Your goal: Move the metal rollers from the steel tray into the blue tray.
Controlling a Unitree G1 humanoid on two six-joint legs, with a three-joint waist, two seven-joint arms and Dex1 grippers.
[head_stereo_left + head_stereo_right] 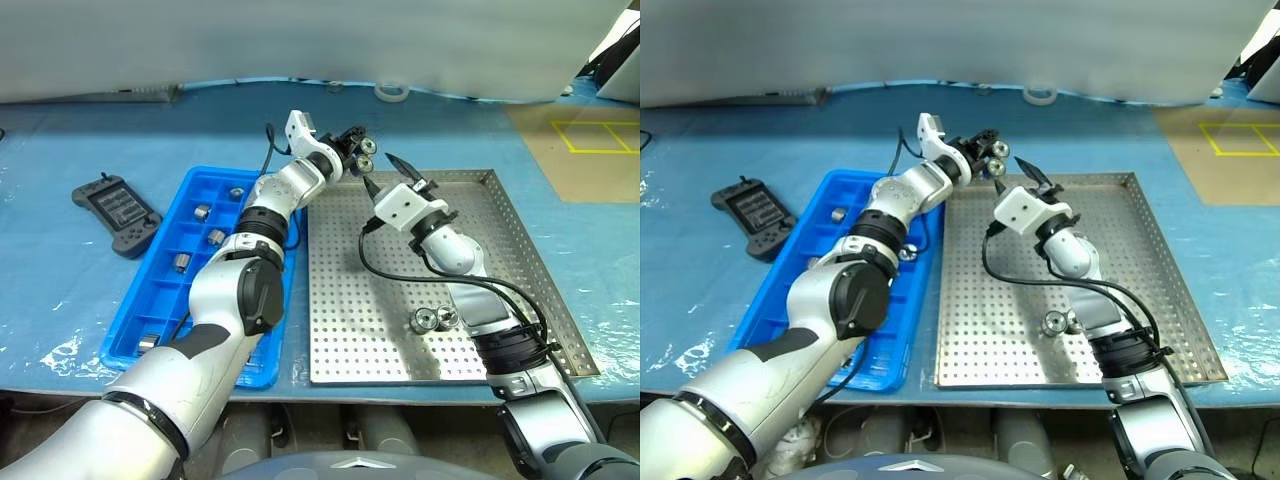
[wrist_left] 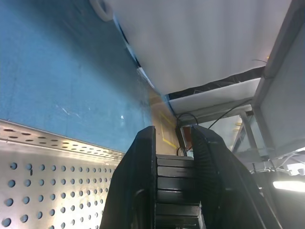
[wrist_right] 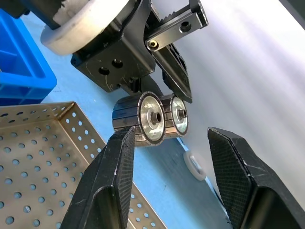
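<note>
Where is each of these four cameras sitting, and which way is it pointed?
Left eye view: on the head, looking forward and down at the steel tray, the blue tray and both arms.
Right eye view: beside it, same scene.
Left wrist view: on the left arm, looking along its own shut jaws, the left gripper, over the steel tray's rim.
Right wrist view: on the right arm, looking between its open jaws, the right gripper, at the left gripper holding two metal rollers.
Shared: both wrist views show the steel tray's perforated floor.

Two silver-grey and white robot arms with black joint rings are showing black cables, each ending in a black two-fingered tool [image 1: 355, 155], ribbed inside.
</note>
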